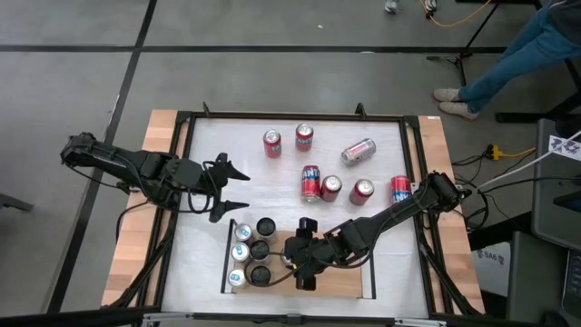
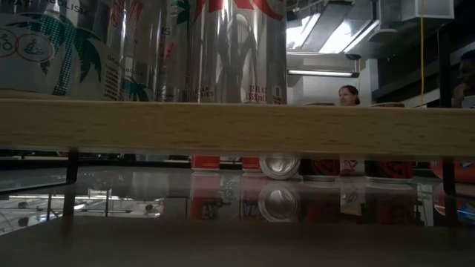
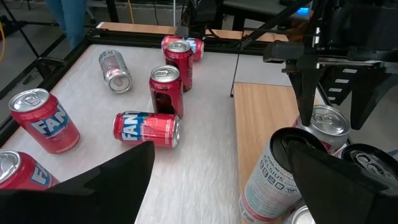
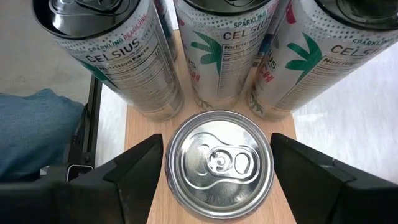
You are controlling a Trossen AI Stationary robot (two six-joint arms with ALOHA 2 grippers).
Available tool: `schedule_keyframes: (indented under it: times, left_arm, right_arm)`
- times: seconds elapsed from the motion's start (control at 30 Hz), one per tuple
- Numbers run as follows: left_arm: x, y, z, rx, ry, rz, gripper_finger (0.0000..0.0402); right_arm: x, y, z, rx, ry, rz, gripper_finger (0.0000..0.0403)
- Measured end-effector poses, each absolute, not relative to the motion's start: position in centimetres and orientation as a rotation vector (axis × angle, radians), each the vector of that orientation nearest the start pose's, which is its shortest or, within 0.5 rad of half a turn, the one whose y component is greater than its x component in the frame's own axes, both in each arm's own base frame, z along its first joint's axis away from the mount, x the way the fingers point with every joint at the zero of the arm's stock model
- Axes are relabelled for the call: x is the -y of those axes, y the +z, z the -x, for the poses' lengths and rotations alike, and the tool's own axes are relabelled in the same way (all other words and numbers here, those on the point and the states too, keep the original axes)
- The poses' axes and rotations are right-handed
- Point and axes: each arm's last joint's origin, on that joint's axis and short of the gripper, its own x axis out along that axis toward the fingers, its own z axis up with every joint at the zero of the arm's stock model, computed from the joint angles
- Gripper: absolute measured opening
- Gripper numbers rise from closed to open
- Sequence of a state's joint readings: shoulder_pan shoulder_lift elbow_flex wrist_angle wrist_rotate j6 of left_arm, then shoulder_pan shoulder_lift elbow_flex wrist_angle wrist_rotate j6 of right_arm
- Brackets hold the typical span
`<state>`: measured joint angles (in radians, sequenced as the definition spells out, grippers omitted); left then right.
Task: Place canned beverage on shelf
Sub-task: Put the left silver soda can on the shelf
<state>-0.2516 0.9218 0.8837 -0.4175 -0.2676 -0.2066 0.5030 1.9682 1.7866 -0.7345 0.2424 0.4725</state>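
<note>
A: Progress first — how far is the stocking getting?

B: Partway. Several tall Celsius cans (image 4: 121,56) are standing on the shelf (image 1: 349,283), and the right gripper (image 1: 303,259) is holding one more silver can (image 4: 219,163), which is sitting upright on the wood just short of that row. The right jaws are standing spread, one finger on either side of the can, with no gap showing on either side, so I am judging it gripped.

A: And what is left?

B: Plenty. Red Fanta cans (image 1: 310,183) are waiting on the white tabletop (image 1: 272,204), well beyond the right jaws — most upright, and one paler can (image 1: 358,151) lying on its side.

A: What is the left arm doing?

B: The left gripper (image 1: 234,191) is hanging over the tabletop just off the shelf's corner, jaws spread wide and holding nothing.

A: Which view is telling you something the others are not?

B: The right wrist view alone is showing the fingers against the sides of the can. The high view is giving the whole count and layout. The left wrist view is showing a Fanta can (image 3: 147,129) lying flat ahead of its jaws. The low view is showing the cans resting flush on the shelf's edge (image 2: 237,126), and a person far behind.
</note>
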Motion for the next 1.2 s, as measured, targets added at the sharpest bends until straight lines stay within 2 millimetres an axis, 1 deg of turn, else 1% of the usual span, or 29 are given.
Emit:
schedule_keyframes:
  times: [0.27, 0.43, 1.2]
  left_arm:
    - [4.08, 32.23, -18.93, -0.436, 0.061, 0.086, 0.0359]
    - [4.07, 32.23, -18.93, -0.436, 0.061, 0.086, 0.0359]
    - [4.08, 32.23, -18.93, -0.436, 0.061, 0.086, 0.0359]
  right_arm:
    - [-20.23, 28.57, -38.22, -0.884, 0.038, -0.102, 0.0287]
    - [-20.33, 28.57, -38.21, -0.893, 0.075, -0.099, 0.0287]
    - [-20.32, 28.57, -38.22, -0.89, 0.071, -0.096, 0.0287]
